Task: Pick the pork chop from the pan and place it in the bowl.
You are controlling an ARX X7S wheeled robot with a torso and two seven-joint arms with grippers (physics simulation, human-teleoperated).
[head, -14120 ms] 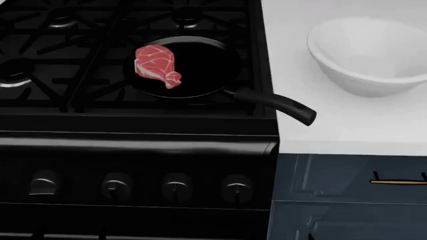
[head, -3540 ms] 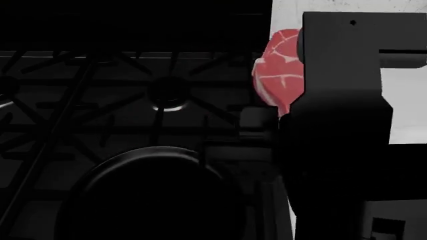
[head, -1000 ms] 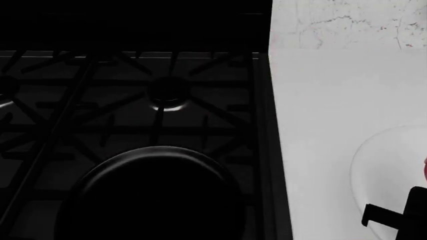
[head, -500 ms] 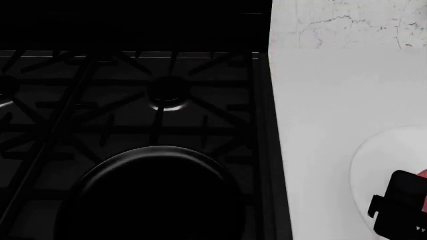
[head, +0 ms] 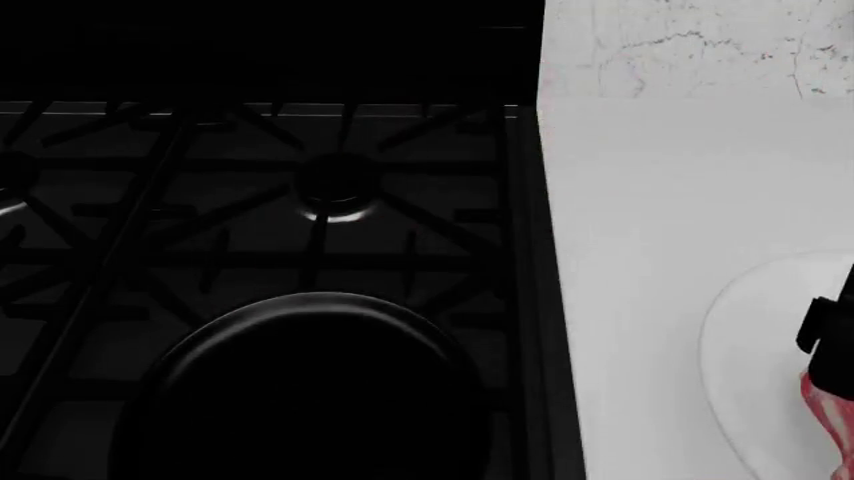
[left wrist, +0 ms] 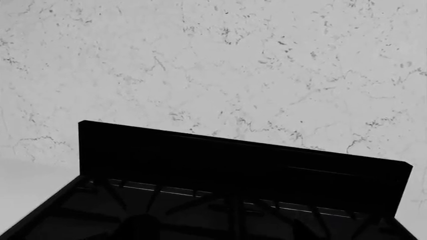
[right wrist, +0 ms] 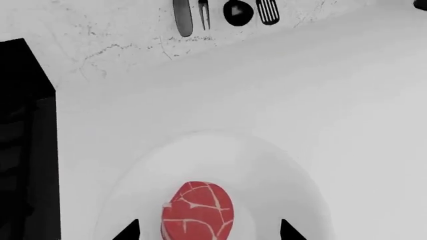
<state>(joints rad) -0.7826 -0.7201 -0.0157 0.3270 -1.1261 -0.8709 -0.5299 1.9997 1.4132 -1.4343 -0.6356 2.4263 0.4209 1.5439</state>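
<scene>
The pork chop point(right wrist: 197, 210) is red-pink with white marbling and sits inside the white bowl point(right wrist: 267, 165). My right gripper point(right wrist: 208, 231) is above it, open, with only its two dark fingertips point(right wrist: 130, 231) showing, spread wide and clear of the meat. In the head view the chop point(head: 827, 410) and the bowl point(head: 747, 330) are cut off by the right edge, with part of the right gripper point(head: 834, 320) above them. The black pan point(head: 307, 390) sits empty on the stove. My left gripper is not visible.
The black gas stove point(head: 267, 200) with its grates fills the left side, next to the white counter point(head: 654, 180). Several dark utensils point(right wrist: 220, 15) hang on the marbled wall behind the counter. The left wrist view shows the stove's back panel point(left wrist: 240, 165) and the wall.
My right gripper has opened and moved up and right, towards the edge of the head view. The pork chop has been let go and now lies uncovered in the bowl.
</scene>
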